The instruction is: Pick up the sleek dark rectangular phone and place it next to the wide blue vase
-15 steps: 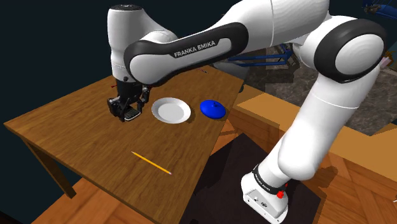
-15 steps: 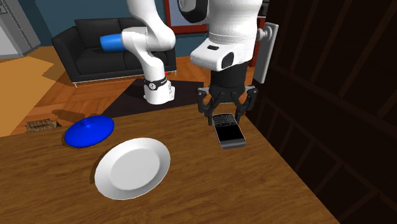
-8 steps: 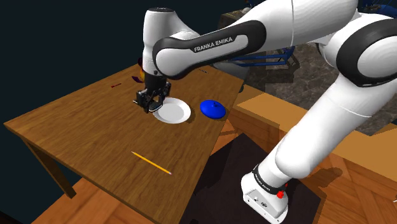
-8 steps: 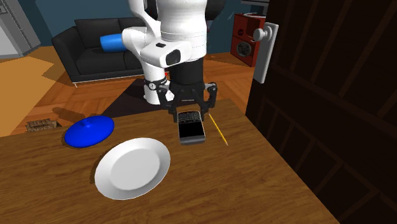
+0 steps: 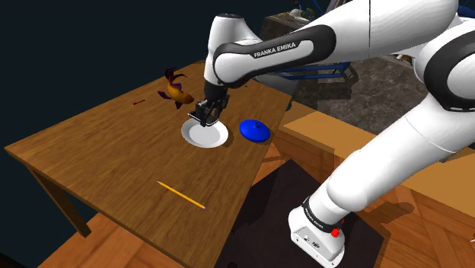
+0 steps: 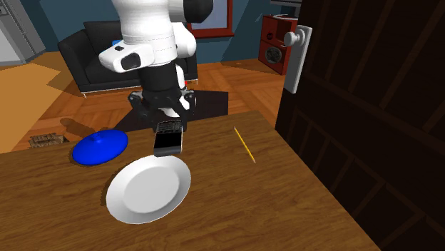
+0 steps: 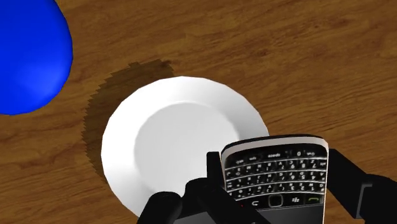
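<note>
My gripper [image 5: 204,114] [image 6: 168,127] [image 7: 280,191] is shut on a black phone [image 6: 168,141] [image 7: 277,168] with a keypad. It holds the phone in the air, clasped by its long sides. Below the phone lies a white plate [image 5: 207,135] [image 6: 148,188] [image 7: 168,137]. The wide blue vase [image 5: 255,130] [image 6: 99,146] [image 7: 25,54] is a low blue dome on the wooden table [image 5: 99,152]. It sits just past the plate, near the table edge at the shoulder view's right. The phone hangs over the plate's side away from the vase.
A yellow pencil [image 5: 181,195] [image 6: 244,145] lies on the table nearer the front edge in the shoulder view. An orange and purple figure [image 5: 175,91] stands behind the plate. A dark wall [image 6: 371,107] borders the table at the second exterior view's right.
The arm has carried the phone toward the shoulder view's right, from beside the plate to above it and closer to the blue vase. The grip has stayed shut.
</note>
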Controlling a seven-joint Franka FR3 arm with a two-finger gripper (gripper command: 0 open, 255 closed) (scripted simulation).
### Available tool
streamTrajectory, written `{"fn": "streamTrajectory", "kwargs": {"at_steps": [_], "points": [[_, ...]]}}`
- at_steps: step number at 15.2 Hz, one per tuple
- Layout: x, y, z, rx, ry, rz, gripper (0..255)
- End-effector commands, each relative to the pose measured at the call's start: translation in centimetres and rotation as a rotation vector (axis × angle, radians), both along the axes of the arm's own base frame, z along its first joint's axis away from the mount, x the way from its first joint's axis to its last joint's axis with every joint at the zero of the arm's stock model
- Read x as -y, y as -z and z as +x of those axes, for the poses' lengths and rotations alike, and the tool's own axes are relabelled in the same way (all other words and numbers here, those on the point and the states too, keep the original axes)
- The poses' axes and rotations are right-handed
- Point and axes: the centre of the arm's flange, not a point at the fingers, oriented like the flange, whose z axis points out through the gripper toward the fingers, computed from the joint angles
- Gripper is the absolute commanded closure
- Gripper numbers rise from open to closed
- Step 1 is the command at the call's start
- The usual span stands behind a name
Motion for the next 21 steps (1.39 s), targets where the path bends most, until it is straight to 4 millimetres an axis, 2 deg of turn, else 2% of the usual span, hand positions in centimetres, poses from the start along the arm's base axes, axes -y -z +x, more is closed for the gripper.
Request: {"fn": "streamTrajectory", "kwargs": {"at_steps": [1,21], "points": [[2.7,0.3,0.0,0.000,-0.002,0.000,255],[29.1,0.3,-0.3,0.000,-0.002,0.000,255]]}}
